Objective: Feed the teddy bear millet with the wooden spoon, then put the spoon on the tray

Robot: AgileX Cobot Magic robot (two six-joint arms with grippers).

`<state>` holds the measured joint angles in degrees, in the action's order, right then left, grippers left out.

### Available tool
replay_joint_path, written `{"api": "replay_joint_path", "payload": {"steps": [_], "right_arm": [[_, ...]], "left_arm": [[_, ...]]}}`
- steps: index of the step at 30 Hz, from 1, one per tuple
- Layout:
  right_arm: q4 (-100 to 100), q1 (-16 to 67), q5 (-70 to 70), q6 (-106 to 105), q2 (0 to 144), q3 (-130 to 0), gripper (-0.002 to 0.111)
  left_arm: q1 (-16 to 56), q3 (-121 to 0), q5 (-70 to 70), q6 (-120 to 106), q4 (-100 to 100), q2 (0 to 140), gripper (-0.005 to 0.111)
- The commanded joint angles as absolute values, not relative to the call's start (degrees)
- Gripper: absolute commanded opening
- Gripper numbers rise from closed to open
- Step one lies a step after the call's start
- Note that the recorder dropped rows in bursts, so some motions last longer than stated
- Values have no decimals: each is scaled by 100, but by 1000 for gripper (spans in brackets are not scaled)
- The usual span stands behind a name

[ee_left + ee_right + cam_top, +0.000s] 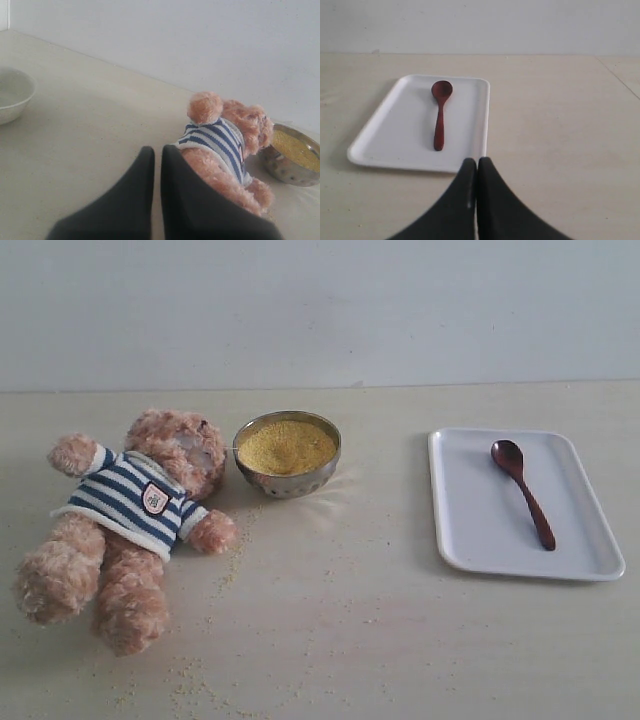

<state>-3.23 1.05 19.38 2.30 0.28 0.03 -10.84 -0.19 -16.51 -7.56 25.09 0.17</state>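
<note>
Exterior view: teddy bear (pixel 130 525) lies sprawled at the worktop's (pixel 350 640) left. The millet (pixel 287 445) is heaped in a steel bowl (pixel 290 482) just beside its head, with stray grains around. The wooden spoon (pixel 522 490) lies on the tray (pixel 480 540) at the right, with bare worktop between.

Left wrist view: left jaws together, holding nothing, well short of the bear; touching nothing.

Right wrist view: right jaws together, empty, well short of the tray.

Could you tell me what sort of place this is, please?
Likely a staged test bench, not a home: bare pale table, blank wall, and a few props: bear, bowl of millet, spoon on tray.
</note>
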Motion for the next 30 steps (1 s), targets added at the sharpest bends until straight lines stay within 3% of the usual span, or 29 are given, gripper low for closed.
{"api": "replay_joint_path", "payload": {"steps": [1, 20, 22, 25, 30], "right_arm": [[-278, 58, 1847, 0, 0, 0, 0], [-278, 58, 1847, 0, 0, 0, 0], [-278, 58, 1847, 0, 0, 0, 0], [-278, 58, 1847, 0, 0, 0, 0], [-278, 58, 1847, 0, 0, 0, 0]], "left_arm": [[-1088, 0, -1627, -711, 2468, 0, 5], [-1088, 0, -1627, -711, 2456, 0, 5], [-1062, 0, -1639, -684, 1693, 0, 5], [-760, 0, -1910, -312, 313, 0, 5], [103, 0, -2056, -200, 134, 0, 5]]}}
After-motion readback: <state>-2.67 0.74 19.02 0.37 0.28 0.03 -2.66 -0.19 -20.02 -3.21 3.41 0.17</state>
